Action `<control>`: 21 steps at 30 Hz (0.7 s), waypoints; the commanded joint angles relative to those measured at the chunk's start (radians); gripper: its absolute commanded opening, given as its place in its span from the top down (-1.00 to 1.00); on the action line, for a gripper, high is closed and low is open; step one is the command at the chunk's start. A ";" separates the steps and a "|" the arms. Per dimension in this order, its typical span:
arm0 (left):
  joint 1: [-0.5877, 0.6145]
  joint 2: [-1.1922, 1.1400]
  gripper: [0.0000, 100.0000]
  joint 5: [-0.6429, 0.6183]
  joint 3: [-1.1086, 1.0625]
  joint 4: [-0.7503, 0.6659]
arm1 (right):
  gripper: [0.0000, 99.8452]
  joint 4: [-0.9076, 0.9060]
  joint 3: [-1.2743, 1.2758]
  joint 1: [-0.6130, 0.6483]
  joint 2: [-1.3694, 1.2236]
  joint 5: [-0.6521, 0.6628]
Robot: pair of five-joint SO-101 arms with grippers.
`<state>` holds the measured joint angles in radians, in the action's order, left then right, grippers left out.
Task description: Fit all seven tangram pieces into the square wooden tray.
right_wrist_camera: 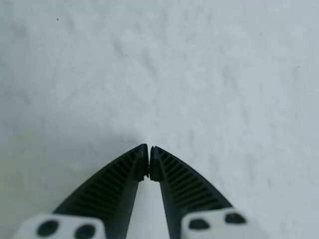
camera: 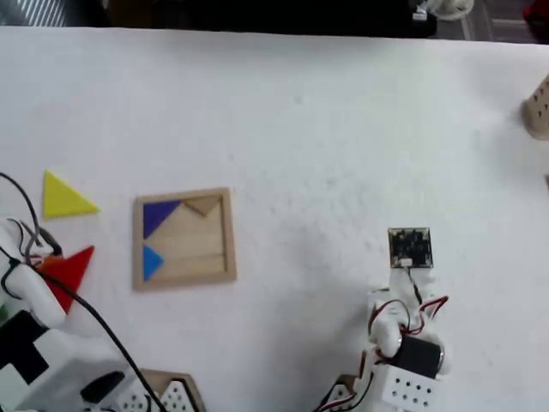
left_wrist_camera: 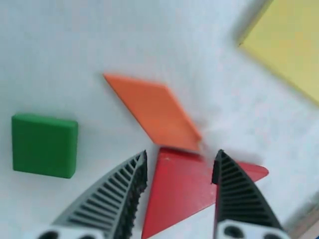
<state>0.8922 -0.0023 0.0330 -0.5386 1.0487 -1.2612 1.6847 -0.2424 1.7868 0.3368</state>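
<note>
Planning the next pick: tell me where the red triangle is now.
In the high view the red triangle lies left of the wooden tray, below the yellow triangle, beside the left arm.

A robotics lab bench; white table (camera: 326,129), loose wiring (camera: 429,307), bare circuit board (camera: 410,247).

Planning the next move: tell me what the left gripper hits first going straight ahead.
Probably the red triangle, under the open left gripper; the orange piece lies just beyond. Depth unclear.
</note>
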 commanded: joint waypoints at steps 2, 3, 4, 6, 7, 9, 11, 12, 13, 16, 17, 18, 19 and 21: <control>0.013 -0.033 0.56 0.006 0.061 -0.003 | 0.97 -0.005 0.006 -0.005 0.012 0.009; 0.024 -0.045 0.56 0.005 0.069 -0.011 | 0.97 -0.005 0.006 -0.005 0.012 0.009; 0.035 -0.056 0.56 0.005 0.075 -0.023 | 0.97 -0.005 0.006 -0.005 0.012 0.009; 0.059 -0.084 0.56 0.005 0.101 -0.049 | 0.97 -0.005 0.006 -0.005 0.012 0.009; 0.071 -0.099 0.56 0.005 0.115 -0.057 | 0.97 -0.005 0.006 -0.005 0.012 0.009; 0.077 -0.140 0.56 0.008 0.144 -0.060 | 0.97 -0.005 0.006 -0.005 0.012 0.009; 0.074 -0.188 0.56 0.009 0.175 -0.060 | 0.97 -0.005 0.006 -0.005 0.012 0.009; 0.073 -0.213 0.56 0.009 0.193 -0.057 | 0.97 -0.005 0.006 -0.005 0.012 0.009; 0.065 -0.236 0.56 0.009 0.212 -0.057 | 0.97 -0.005 0.006 -0.005 0.012 0.009; 0.041 -0.306 0.56 0.011 0.255 -0.057 | 0.97 -0.005 0.006 -0.005 0.012 0.009; 0.035 -0.329 0.56 0.011 0.265 -0.057 | 0.97 -0.005 0.006 -0.005 0.012 0.009; 0.027 -0.348 0.56 0.011 0.275 -0.055 | 0.97 -0.005 0.006 -0.005 0.012 0.009; 0.022 -0.367 0.56 0.011 0.282 -0.052 | 0.97 -0.005 0.006 -0.005 0.012 0.009; 0.015 -0.398 0.56 0.011 0.295 -0.051 | 0.97 -0.005 0.006 -0.005 0.012 0.009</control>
<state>0.9505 -0.3291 0.0330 -0.2977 1.0134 -1.2612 1.6847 -0.2424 1.7868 0.3368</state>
